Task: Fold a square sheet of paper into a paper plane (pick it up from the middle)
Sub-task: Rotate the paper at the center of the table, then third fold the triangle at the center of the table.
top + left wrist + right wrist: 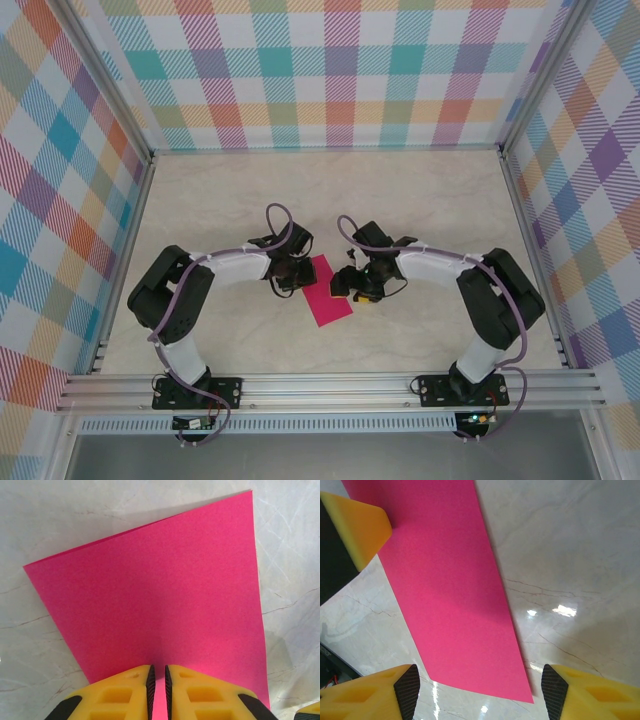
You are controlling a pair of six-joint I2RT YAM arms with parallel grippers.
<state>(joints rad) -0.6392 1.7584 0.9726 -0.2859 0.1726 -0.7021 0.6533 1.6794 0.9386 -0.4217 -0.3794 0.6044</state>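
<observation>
The square sheet of paper (329, 297) lies on the marble table as a magenta-pink rectangle, between the two arms. My left gripper (297, 278) is at its left edge. In the left wrist view the yellow jaws (158, 682) stand almost together, a thin strip of the paper (160, 590) between the black pads. My right gripper (351, 285) hovers at the sheet's right side and is open. In the right wrist view its fingertips (480, 690) stand wide apart, either side of the sheet's near short edge (455, 595), touching nothing.
A yellow finger of the left gripper (357, 527) shows at the top left of the right wrist view. Checked walls (330, 70) enclose the table on three sides. A metal rail (330, 388) runs along the near edge by the arm bases.
</observation>
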